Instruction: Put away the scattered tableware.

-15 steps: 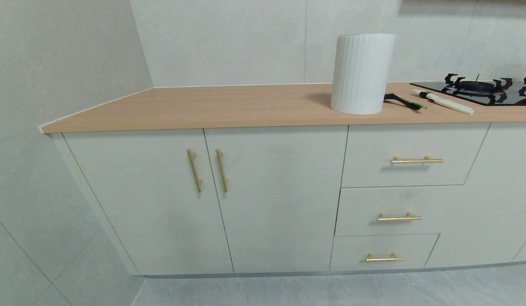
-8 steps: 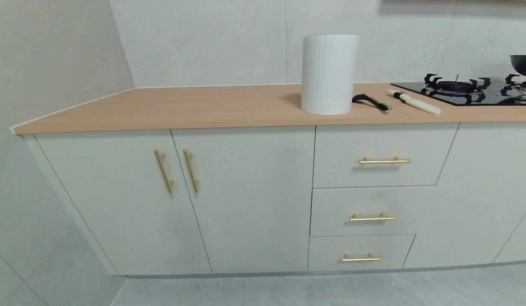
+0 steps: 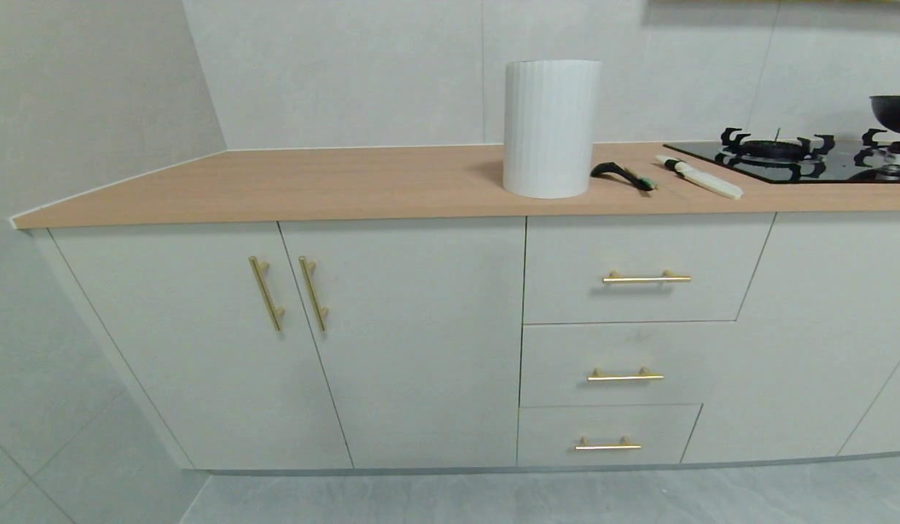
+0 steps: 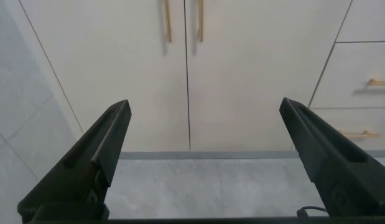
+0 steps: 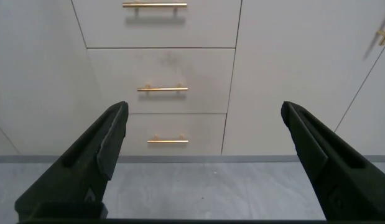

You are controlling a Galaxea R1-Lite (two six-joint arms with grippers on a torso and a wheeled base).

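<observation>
On the wooden countertop (image 3: pixel 311 185) stands a tall white ribbed holder (image 3: pixel 550 128). Just right of it lie a black-handled utensil with a green tip (image 3: pixel 623 175) and a cream-bladed knife with a dark handle (image 3: pixel 698 176). My left gripper (image 4: pixel 204 112) is open and empty, low down and facing the double cabinet doors (image 4: pixel 186 68). My right gripper (image 5: pixel 204 112) is also open and empty, low in front of the stack of drawers (image 5: pixel 161 74).
A black gas hob (image 3: pixel 806 156) with pan supports and a dark pan (image 3: pixel 893 113) sits at the counter's right end. Below are two doors with gold handles (image 3: pixel 288 292) and three drawers with gold handles (image 3: pixel 646 277). Grey tiled floor (image 3: pixel 493 498) lies before the cabinets.
The head camera has swung to the right, so the whole counter sits further left in the picture and more of the hob shows. Nothing on the counter has moved.
</observation>
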